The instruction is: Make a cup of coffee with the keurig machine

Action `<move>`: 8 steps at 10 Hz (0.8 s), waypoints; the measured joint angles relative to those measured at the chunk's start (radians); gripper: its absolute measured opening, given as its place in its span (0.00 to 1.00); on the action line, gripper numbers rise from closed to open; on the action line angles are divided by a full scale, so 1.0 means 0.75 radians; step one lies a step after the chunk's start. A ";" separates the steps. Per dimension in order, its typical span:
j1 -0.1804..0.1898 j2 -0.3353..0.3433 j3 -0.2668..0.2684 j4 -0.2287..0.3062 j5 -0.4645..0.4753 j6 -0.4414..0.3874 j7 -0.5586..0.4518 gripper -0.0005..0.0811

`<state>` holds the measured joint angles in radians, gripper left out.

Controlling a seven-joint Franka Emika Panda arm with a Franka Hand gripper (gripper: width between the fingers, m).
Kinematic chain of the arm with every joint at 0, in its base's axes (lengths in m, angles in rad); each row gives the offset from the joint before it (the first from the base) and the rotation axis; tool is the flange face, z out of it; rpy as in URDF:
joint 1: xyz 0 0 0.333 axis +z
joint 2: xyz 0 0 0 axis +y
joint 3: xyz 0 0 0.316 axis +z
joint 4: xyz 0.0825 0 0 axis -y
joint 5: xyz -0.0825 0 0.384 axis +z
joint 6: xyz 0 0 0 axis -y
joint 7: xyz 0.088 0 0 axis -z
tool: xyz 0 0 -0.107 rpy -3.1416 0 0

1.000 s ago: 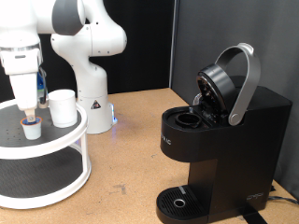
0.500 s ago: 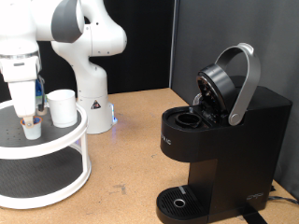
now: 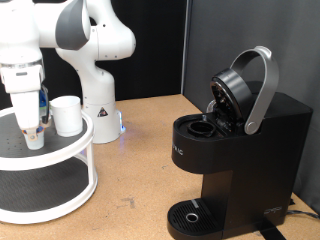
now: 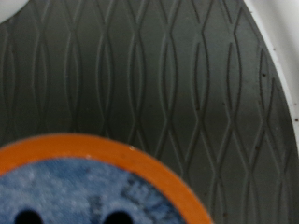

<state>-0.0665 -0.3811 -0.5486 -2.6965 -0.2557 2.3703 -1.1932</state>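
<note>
My gripper (image 3: 33, 130) hangs straight down over the upper tier of a white round stand (image 3: 85, 135) at the exterior view's left. Its fingers reach down around a small white pod (image 3: 35, 139) standing there. The wrist view shows part of the pod's round top (image 4: 84, 191), blue-grey with an orange rim, on the black ribbed mat (image 4: 140, 75). The plain white cup (image 3: 67, 115) stands upright on the same tier, just to the exterior view's right of the gripper. The black keurig machine (image 3: 250, 160) stands at the right with its silver-handled lid (image 3: 250, 85) raised open.
The white robot base (image 3: 97, 105) stands behind the stand. The stand has a lower tier with a black mat (image 3: 40, 185). The machine's round drip tray (image 3: 190, 215) is bare. The wooden tabletop (image 3: 140, 170) lies between stand and machine.
My gripper has come down a little onto the pod, so less of the pod shows below the fingers. The cup and the machine have not moved.
</note>
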 joint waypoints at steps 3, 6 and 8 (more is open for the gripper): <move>0.000 0.017 0.000 -0.006 0.000 0.007 0.000 0.96; 0.000 0.021 0.000 -0.009 0.000 0.008 0.000 0.61; 0.000 0.022 0.000 -0.009 0.004 0.009 0.000 0.56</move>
<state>-0.0665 -0.3650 -0.5488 -2.7036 -0.2525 2.3769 -1.1932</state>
